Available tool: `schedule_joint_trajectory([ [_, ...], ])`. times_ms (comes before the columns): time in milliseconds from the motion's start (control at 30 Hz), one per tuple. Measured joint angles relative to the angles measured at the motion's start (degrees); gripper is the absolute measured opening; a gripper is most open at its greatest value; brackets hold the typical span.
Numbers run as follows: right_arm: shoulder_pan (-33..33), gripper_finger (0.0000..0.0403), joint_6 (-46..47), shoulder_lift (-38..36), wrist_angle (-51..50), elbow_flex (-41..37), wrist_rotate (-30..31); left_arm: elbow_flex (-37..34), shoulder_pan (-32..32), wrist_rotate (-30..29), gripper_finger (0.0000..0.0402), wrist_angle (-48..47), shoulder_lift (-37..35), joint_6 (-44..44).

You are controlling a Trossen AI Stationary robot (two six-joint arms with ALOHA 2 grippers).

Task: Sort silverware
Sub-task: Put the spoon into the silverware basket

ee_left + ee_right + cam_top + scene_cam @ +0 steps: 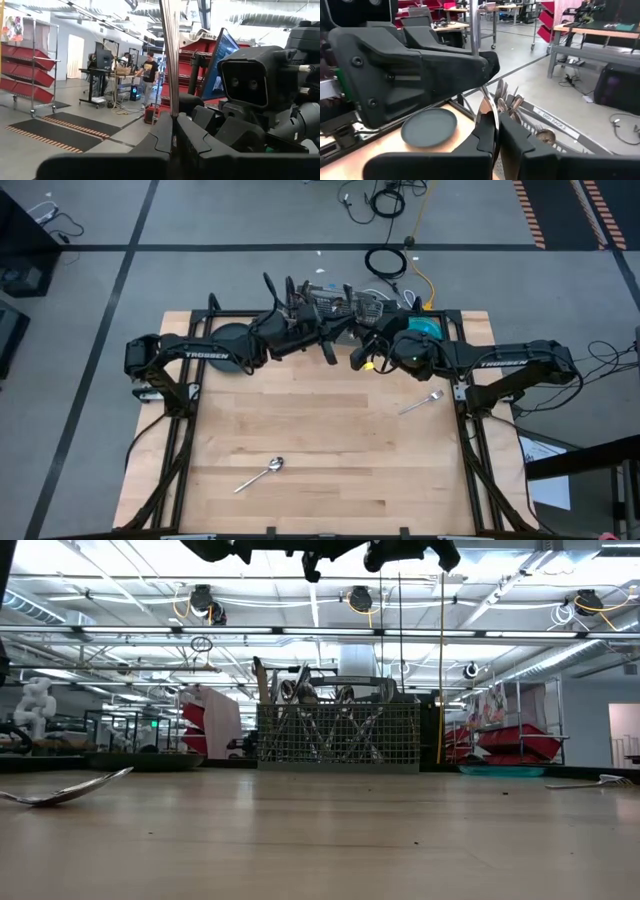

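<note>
Handing over a slim shiny metal utensil at upper centre, above grey wire-mesh caddy: left end effector and right end effector both clamping it. Next: releasing one side, lowering into a compartment.

On my worktop I count two loose pieces of silverware — one spoon in front of the caddy and off to my left, one fork in front of it to my right. One wire-mesh caddy stands at the back, holding a bunch of pieces I cannot count exactly. Beside the caddy lie two plates — one dark round plate on its left, one teal plate on its right. One slim metal piece is held in my left fingers and my right at once.
</note>
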Motion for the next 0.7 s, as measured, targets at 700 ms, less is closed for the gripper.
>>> schedule_joint_trajectory([
  [700,-0.9,0.0,-8.0,-3.3,1.6,0.1,9.6,3.2,11.6,29.7,0.0109,-23.1,-2.5,1.0],
])
